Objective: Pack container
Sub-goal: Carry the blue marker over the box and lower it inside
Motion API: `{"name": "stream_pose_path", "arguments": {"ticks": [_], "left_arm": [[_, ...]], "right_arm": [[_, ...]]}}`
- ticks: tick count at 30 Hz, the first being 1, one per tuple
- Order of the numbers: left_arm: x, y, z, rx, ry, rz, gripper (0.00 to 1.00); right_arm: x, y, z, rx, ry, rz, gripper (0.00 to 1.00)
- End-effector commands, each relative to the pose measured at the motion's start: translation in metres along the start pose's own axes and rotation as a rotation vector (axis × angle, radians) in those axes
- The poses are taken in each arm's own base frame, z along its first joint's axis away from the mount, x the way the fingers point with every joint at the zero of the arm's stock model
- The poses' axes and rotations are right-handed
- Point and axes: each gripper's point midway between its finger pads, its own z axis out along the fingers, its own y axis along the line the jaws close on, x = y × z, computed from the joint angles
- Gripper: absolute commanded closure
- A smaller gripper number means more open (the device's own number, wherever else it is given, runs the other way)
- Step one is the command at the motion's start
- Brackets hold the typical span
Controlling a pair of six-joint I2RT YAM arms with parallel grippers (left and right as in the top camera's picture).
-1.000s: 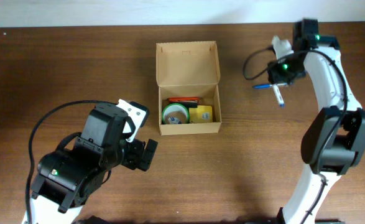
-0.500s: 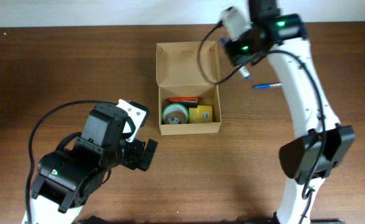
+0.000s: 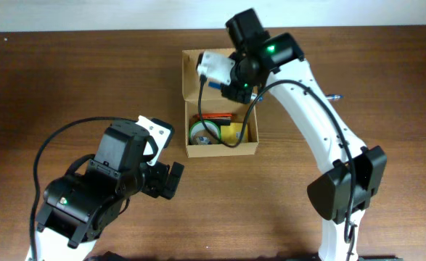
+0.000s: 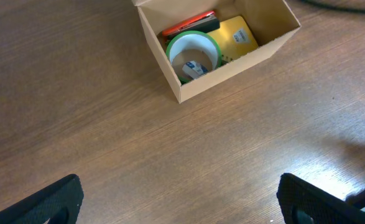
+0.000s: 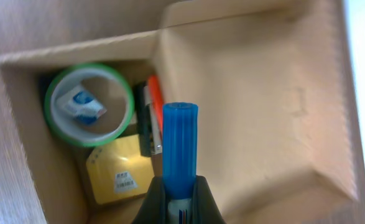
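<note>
Two right fingers (image 5: 153,200) clamp a blue pen (image 5: 180,140) — its base hidden — over your container (image 5: 244,93). Left fingers (image 4: 48,199) gape, mostly cropped.

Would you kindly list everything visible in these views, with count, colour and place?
Container: one, brown cardboard, lid flap open, centre of table.
Tape roll: one, green-rimmed, inside the container.
Small packet: one, white and blue, within the tape roll.
Pad: one, yellow, in the container beside the roll.
Flat item: one, red and black, at the container's lid end.
Marker: one, blue, held above the container.
Small object: one, dark, mostly hidden behind the right arm.
Table: one, dark brown wood.
Left arm: black and white, near left, jaws open and empty.
Right arm: white and black, over the container, jaws shut on the marker.
</note>
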Motion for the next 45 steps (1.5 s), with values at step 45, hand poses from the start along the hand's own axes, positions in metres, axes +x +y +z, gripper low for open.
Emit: {"name": "stream_pose_path", "arguments": {"ticks": [45], "left_arm": [[-0.006, -0.002, -0.008, 0.014, -0.033, 0.015, 0.00]], "right_arm": [[-0.003, 0.026, 0.110, -0.003, -0.013, -0.334, 0.78]]}}
